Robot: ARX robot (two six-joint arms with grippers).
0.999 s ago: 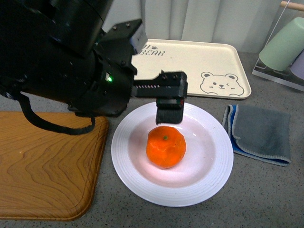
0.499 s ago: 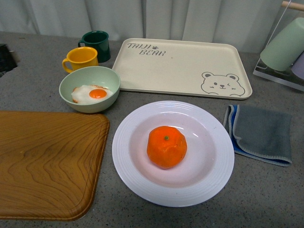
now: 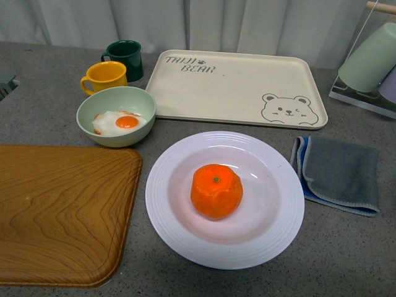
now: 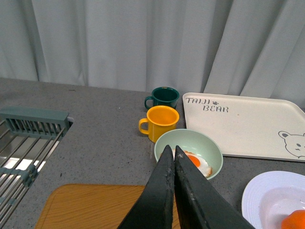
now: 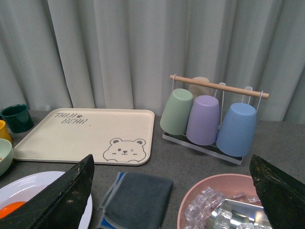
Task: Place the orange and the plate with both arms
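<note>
The orange rests in the middle of the white plate at the table's centre in the front view. No arm shows in that view. In the left wrist view my left gripper is shut with nothing in it, held high over the wooden board and the green bowl; the plate and a sliver of the orange lie off to one side. My right gripper stands wide open and empty above the grey cloth; the plate and the orange sit at that picture's corner.
A green bowl with a fried egg, a yellow mug and a dark green mug stand behind the wooden board. The bear tray, a grey cloth, a cup rack, a pink ice bowl and a sink rack surround the plate.
Two seconds ago the left arm hung over the plate with its gripper just above the orange. It has since drawn back out of the front view, uncovering the bowl and mugs. The orange stays put.
</note>
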